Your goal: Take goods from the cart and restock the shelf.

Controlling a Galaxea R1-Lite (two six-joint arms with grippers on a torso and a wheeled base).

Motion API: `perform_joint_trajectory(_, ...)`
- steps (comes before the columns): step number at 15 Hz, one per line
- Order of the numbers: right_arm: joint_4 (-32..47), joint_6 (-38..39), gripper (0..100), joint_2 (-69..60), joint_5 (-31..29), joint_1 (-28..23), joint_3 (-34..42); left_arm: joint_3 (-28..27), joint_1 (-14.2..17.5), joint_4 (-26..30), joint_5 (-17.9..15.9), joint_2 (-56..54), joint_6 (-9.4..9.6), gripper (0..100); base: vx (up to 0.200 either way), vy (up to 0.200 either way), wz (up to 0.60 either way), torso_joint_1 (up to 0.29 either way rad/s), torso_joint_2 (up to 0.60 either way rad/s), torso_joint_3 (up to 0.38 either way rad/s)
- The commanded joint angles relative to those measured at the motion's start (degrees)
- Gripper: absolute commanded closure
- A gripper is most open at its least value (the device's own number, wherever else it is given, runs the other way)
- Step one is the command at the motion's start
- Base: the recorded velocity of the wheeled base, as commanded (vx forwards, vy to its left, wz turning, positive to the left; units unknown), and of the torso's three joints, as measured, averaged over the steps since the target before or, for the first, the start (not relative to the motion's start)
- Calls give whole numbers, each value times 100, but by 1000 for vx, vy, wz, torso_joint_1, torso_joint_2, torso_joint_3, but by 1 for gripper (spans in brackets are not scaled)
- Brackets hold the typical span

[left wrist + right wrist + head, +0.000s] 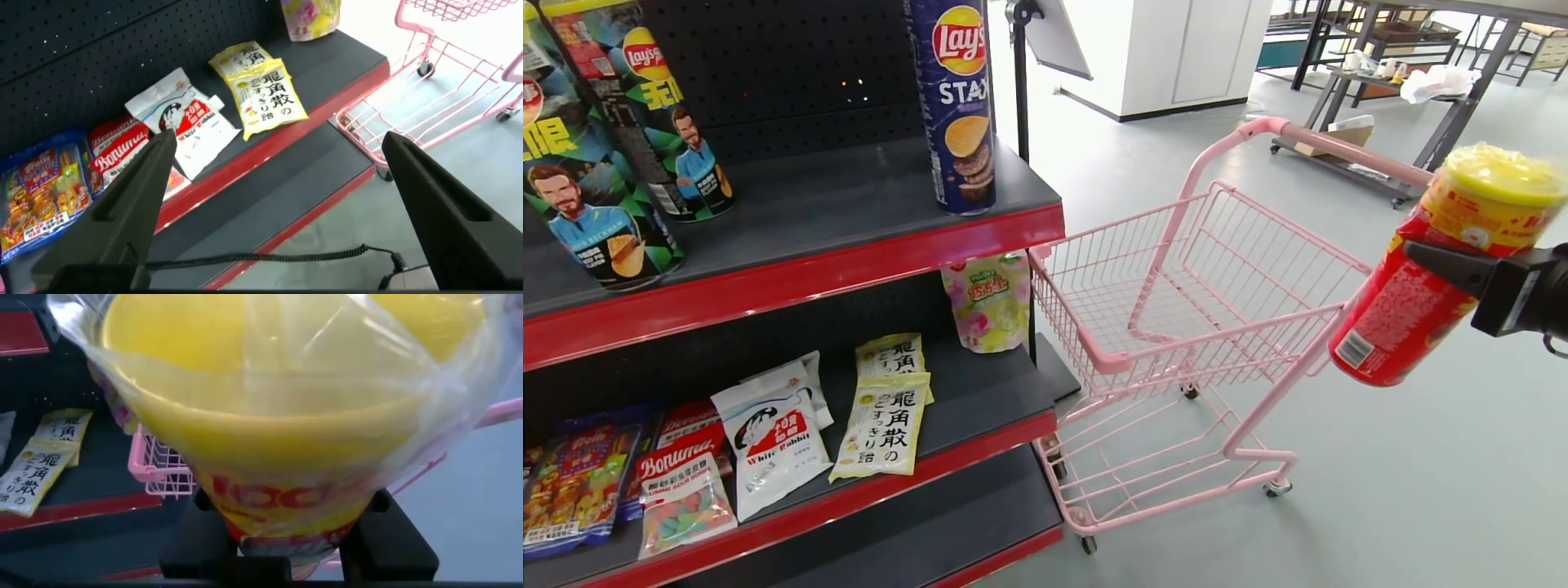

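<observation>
Right gripper [1462, 273] sits high at right, fingers clamped across a tilted red canister [1401, 327]. Left gripper [278, 143] points mostly forward, fingers [122, 204] spread wide apart.

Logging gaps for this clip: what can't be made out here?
- Red can: its base, right wrist view, hidden behind its own yellow lid.
- Blue canister: top, head view, cut off by the upper edge.
- Pink cart: handle's right end, head view, behind the can.
</observation>
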Motion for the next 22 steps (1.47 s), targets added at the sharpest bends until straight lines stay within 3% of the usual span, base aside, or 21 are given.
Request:
perform_joint_trajectory(1,-18,-69,100,-164,4,5,155,-1,4,3,0,2,1,0,0,0,0,0,0,0)
perform_joint_trajectory(6,-18,-236,100,-217,30,49,146,-1,4,3,-9,2,28,0,0,0,0,58,-169,-111)
perform_joint_trajectory(15,-18,-447,100,-322,48,146,234,-45,4,-5,26,11,168,0,0,0,0,207,-549,-343)
perform_joint_trajectory(22,-27,-553,100,-322,39,278,305,-643,4,-5,-9,547,160,0,0,0,0,191,-451,-262)
